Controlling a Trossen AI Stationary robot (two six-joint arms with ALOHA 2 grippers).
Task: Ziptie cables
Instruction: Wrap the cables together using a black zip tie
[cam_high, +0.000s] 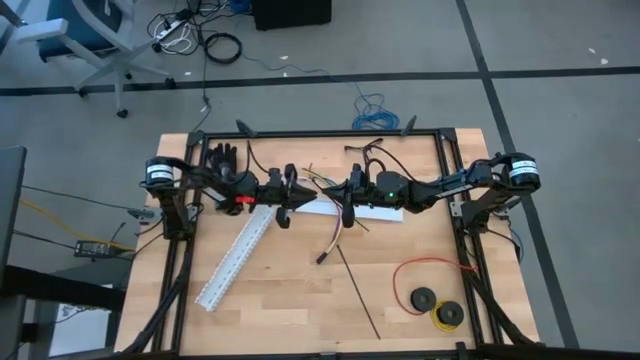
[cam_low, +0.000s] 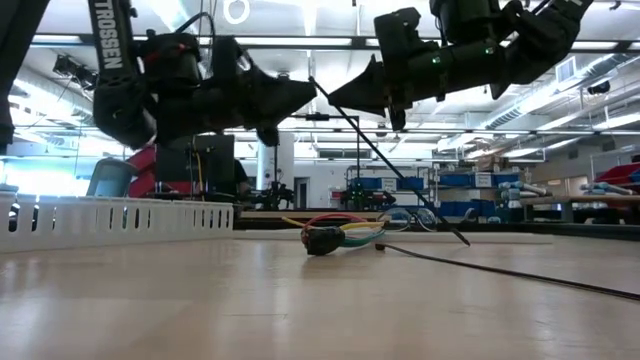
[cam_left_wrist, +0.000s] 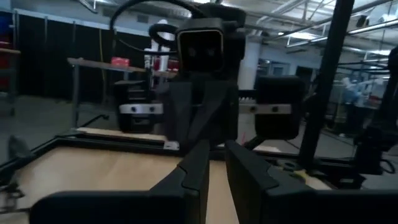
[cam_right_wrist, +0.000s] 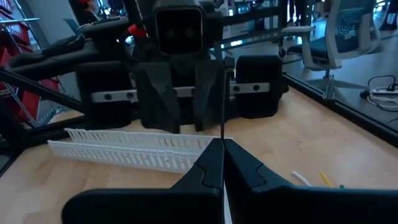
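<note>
The cables (cam_high: 335, 235), a loose bundle of coloured wires ending in a dark plug (cam_low: 320, 240), lie on the table below both grippers. My right gripper (cam_right_wrist: 222, 144) is raised above them and shut on a thin black zip tie (cam_low: 390, 165). The tie slants down from the fingers to the table. My left gripper (cam_left_wrist: 216, 152) faces it tip to tip at the same height (cam_low: 312, 92). A narrow gap shows between its fingers, with nothing seen in it. The tie's upper end (cam_right_wrist: 222, 68) reaches up beside one left finger; whether it touches, I cannot tell. My right gripper pinches the zip tie near its upper end (cam_right_wrist: 222, 134) between its two fingertips. The fingers come level from the table's right side and lie across the tie. A short piece of tie stands out beyond them. The long part hangs slanting down, with its far end (cam_low: 465, 240) at the table.
One white slotted channel (cam_high: 235, 262) lies slantwise at the near left, and another (cam_high: 375, 212) under the right arm. A second black tie (cam_high: 358, 290) lies on the wood toward the near edge. A red wire loop with black spools (cam_high: 430, 290) sits near right. Black frame rails (cam_high: 300, 133) border the table.
</note>
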